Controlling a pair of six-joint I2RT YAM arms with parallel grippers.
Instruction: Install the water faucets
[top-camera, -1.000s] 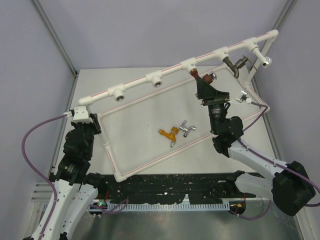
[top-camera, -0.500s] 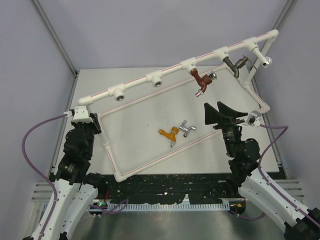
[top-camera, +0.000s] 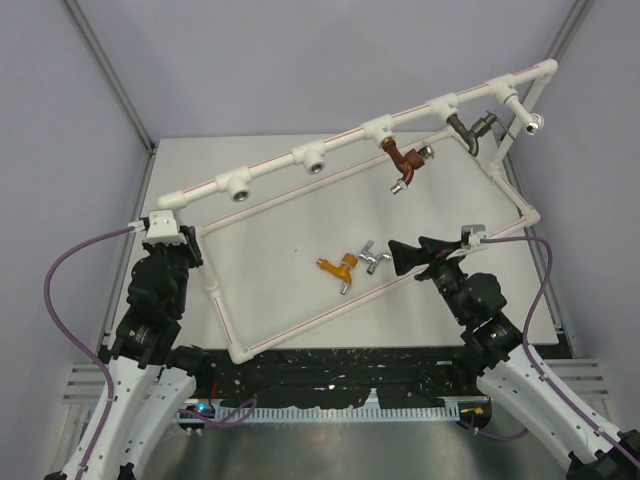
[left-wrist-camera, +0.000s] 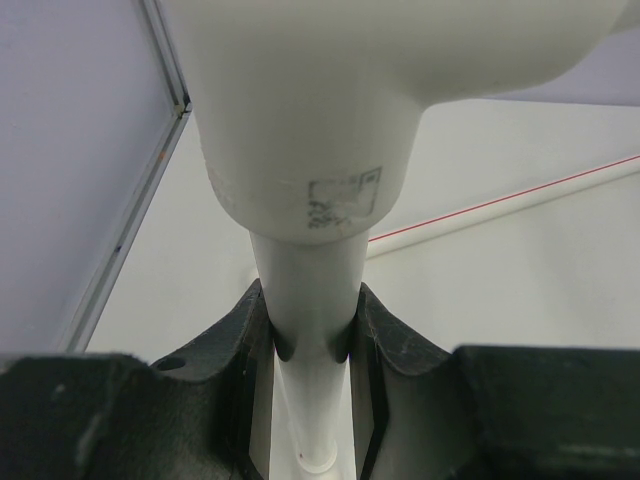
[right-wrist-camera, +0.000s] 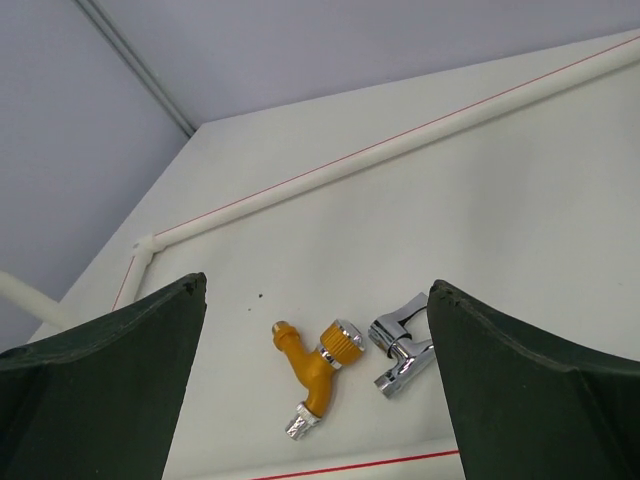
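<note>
Orange faucet (right-wrist-camera: 315, 375), silvery ends, ridged knob: lies on tabletop (right-wrist-camera: 520, 200) just beside silver faucet (right-wrist-camera: 400, 350). Red-brown faucet (top-camera: 404, 162), dark grey faucet (top-camera: 468, 130): hang from white pipe frame (top-camera: 238, 186) sockets. Right claw (right-wrist-camera: 318, 285): wide open, empty, near loose pair. Left claw (left-wrist-camera: 312, 325): clamped on white pipe frame.

The top view looks down from above and behind the arms, far enough to take in the whole table (top-camera: 280, 230), with the arm bases at its bottom edge. The left wrist view looks along the left gripper (left-wrist-camera: 310, 345), so near the frame (left-wrist-camera: 310, 270) that white pipe fills most of it. The right wrist view looks forward and down between the fingers of the right gripper (right-wrist-camera: 318, 290), fairly near the orange faucet (right-wrist-camera: 315, 375) and silver faucet (right-wrist-camera: 402, 352). The top view shares both, mid-table.
</note>
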